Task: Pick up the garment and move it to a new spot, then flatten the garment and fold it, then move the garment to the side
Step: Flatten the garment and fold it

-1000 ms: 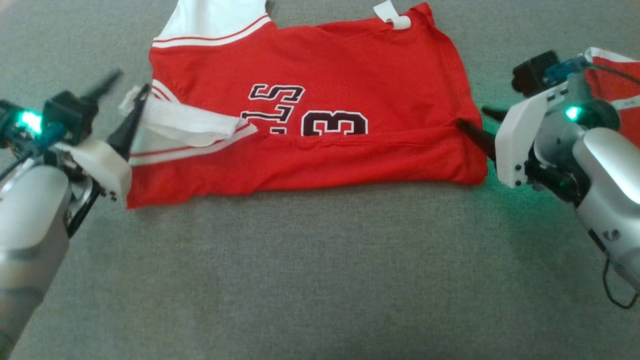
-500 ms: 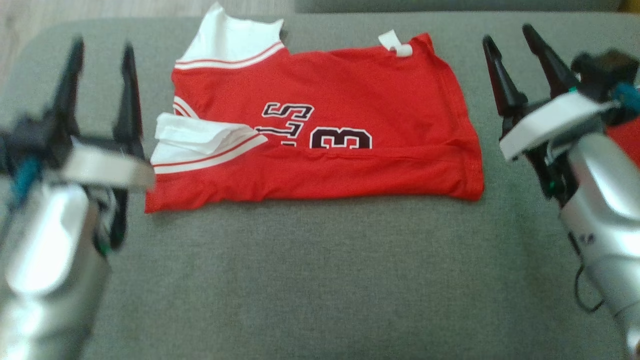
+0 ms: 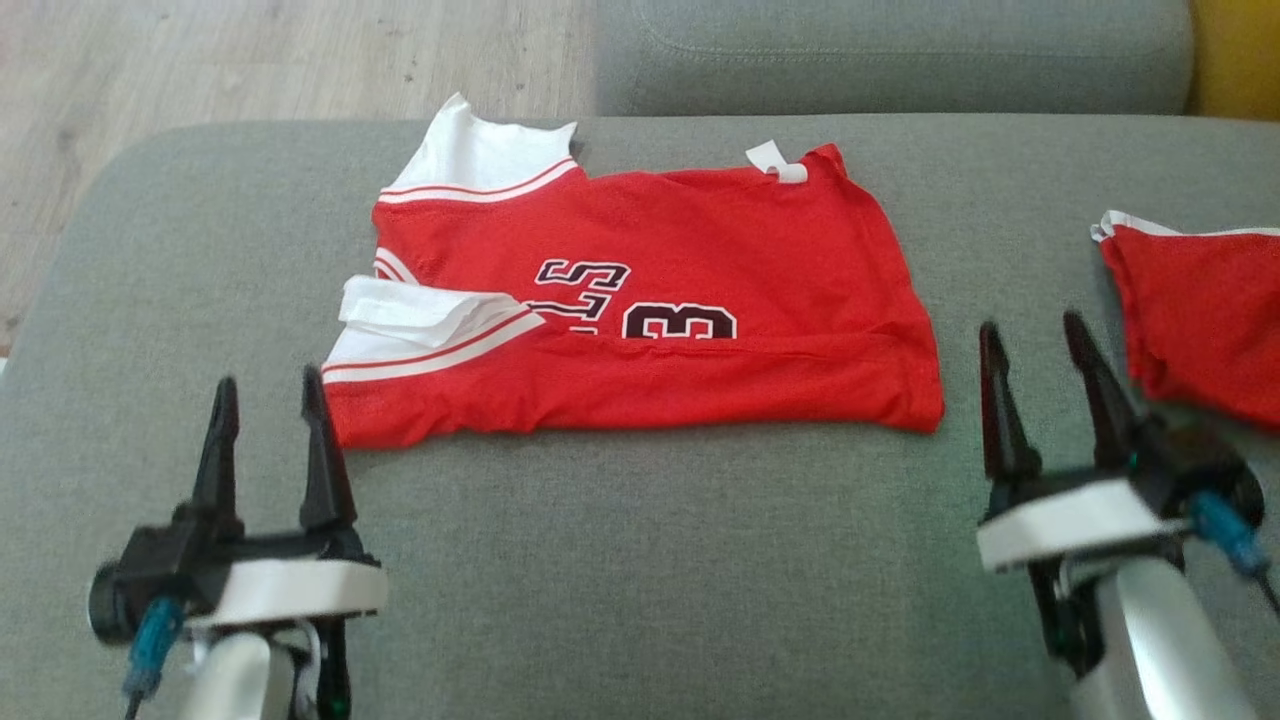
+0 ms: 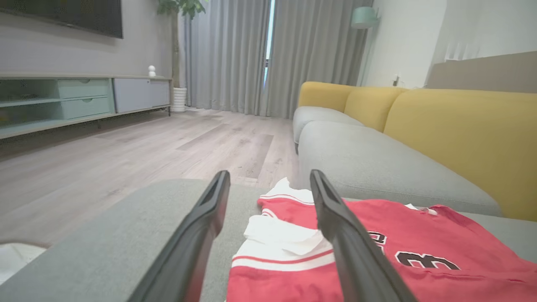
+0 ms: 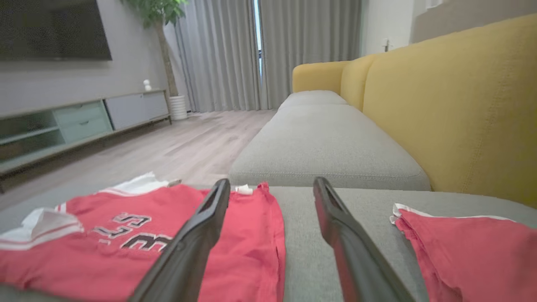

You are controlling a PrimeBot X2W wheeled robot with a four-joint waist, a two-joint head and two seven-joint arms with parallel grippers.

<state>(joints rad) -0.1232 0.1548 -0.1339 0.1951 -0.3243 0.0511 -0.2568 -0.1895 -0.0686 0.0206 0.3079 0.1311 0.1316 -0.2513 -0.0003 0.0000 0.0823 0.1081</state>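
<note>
The garment is a red jersey with white trim and dark lettering, lying folded lengthwise on the grey cushion. It also appears in the left wrist view as the garment and in the right wrist view as the garment. My left gripper is open near its front left corner, clear of the cloth, fingers pointing away from me. My right gripper is open just past the jersey's right edge, holding nothing.
A second red cloth with a white edge lies at the cushion's far right, beside my right gripper. Another grey seat cushion and a yellow backrest lie beyond. Wooden floor is past the cushion's left edge.
Both grippers have let go of the jersey's ends, opened wide and drawn back toward me. The camera has tilted up, so the whole scene sits lower in view.
</note>
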